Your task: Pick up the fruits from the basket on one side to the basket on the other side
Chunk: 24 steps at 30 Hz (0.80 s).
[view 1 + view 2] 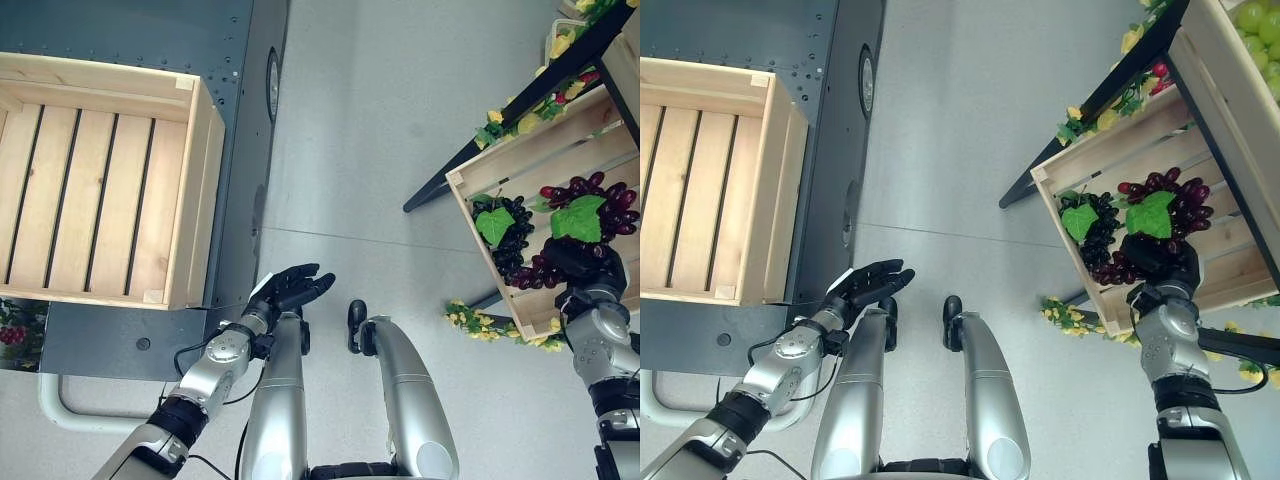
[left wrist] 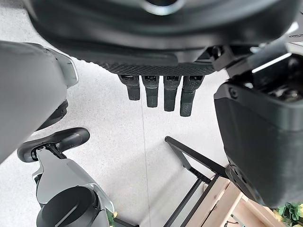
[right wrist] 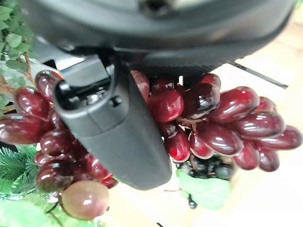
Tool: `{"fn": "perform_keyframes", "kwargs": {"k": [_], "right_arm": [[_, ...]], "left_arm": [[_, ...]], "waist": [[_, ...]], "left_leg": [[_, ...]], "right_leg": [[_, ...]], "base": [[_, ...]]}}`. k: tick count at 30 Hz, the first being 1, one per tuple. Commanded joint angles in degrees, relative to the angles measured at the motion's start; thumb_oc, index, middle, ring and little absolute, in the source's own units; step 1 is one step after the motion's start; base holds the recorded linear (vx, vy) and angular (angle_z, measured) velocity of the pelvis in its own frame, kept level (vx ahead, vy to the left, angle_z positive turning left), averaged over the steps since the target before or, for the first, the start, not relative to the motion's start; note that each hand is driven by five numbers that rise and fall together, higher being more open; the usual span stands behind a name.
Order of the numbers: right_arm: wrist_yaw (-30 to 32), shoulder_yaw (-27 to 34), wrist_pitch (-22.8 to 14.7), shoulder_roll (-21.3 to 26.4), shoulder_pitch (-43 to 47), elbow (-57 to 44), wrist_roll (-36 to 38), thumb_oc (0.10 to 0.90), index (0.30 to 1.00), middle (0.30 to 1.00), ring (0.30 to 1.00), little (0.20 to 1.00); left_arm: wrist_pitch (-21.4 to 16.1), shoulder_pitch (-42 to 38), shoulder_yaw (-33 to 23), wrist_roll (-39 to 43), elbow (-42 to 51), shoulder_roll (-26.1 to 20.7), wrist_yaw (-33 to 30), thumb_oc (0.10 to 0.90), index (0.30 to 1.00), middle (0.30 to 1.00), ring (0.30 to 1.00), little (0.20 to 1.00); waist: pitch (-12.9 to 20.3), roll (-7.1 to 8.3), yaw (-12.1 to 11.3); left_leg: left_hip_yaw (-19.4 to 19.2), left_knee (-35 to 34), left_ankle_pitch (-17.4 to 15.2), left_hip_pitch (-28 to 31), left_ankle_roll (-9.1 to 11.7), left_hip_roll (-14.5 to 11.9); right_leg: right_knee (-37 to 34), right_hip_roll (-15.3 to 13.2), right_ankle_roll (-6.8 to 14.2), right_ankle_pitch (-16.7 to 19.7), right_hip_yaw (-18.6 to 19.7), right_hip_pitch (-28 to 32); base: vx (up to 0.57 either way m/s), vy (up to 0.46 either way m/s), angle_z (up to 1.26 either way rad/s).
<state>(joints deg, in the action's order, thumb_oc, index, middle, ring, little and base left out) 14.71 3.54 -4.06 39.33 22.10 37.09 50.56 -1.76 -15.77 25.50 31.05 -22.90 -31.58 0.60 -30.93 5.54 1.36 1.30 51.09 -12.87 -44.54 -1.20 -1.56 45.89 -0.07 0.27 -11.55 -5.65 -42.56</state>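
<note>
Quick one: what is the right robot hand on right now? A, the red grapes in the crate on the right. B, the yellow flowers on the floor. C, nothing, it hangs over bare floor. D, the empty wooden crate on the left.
A: the right robot hand sits on the red grapes in the right crate, thumb laid across the bunch.

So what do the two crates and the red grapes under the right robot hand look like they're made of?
Both the empty crate and the fruit crate look like pale unfinished wood: visible slats and grain, no paint. The red grapes look like glossy plastic imitation, judging by their even shine, though that is not certain. The right robot hand is closed on the bunch.
</note>
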Motion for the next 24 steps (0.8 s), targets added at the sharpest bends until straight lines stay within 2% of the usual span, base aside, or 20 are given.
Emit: {"fn": "perform_keyframes", "kwargs": {"k": [1,5,6,24], "right_arm": [[2.37,6.51,-3.85,9.18,3.15,1.06,2.61,0.400,0.300,0.300,0.300,0.300],[2.75,7.45,-2.86,10.02,3.64,2.59,1.96,0.400,0.300,0.300,0.300,0.300],[2.71,7.43,-2.25,10.22,3.85,2.90,1.39,0.800,0.900,0.900,0.900,0.900],[6.50,6.91,1.83,11.02,4.16,7.20,0.57,0.800,0.900,0.900,0.900,0.900]], "left_arm": [[-3.69,0.79,0.97,-0.84,7.51,-1.24,1.60,0.800,0.900,0.900,0.900,0.900],[-2.46,0.43,0.61,-0.44,8.51,-1.58,1.34,0.800,0.900,0.900,0.900,0.900],[-2.41,0.25,0.75,-0.44,8.34,-1.52,1.25,0.800,0.900,0.900,0.900,0.900],[-3.09,0.60,0.95,0.18,7.81,-1.68,0.61,0.800,0.900,0.900,0.900,0.900]], "waist": [[1.56,2.36,-1.14],[1.62,2.50,-1.45],[1.60,2.49,-1.44],[1.23,2.53,-1.88]], "left_leg": [[-3.17,2.70,-8.54,4.03,-2.43,2.22],[-2.90,3.08,-8.88,4.04,-2.38,2.18],[-2.87,3.11,-8.92,4.05,-2.34,2.12],[-2.65,1.40,-8.92,5.43,-2.50,2.40]], "right_leg": [[3.92,0.07,-1.97,-1.29,-2.74,5.30],[4.40,-0.18,-1.78,-1.49,-3.08,5.39],[4.39,-0.22,-1.77,-1.53,-3.15,5.46],[3.09,-0.10,-1.78,-1.52,-2.96,6.53]], "base": [[0.00,0.000,0.00],[0.02,-0.010,0.05],[0.02,0.001,0.09],[0.00,0.001,0.01]]}}
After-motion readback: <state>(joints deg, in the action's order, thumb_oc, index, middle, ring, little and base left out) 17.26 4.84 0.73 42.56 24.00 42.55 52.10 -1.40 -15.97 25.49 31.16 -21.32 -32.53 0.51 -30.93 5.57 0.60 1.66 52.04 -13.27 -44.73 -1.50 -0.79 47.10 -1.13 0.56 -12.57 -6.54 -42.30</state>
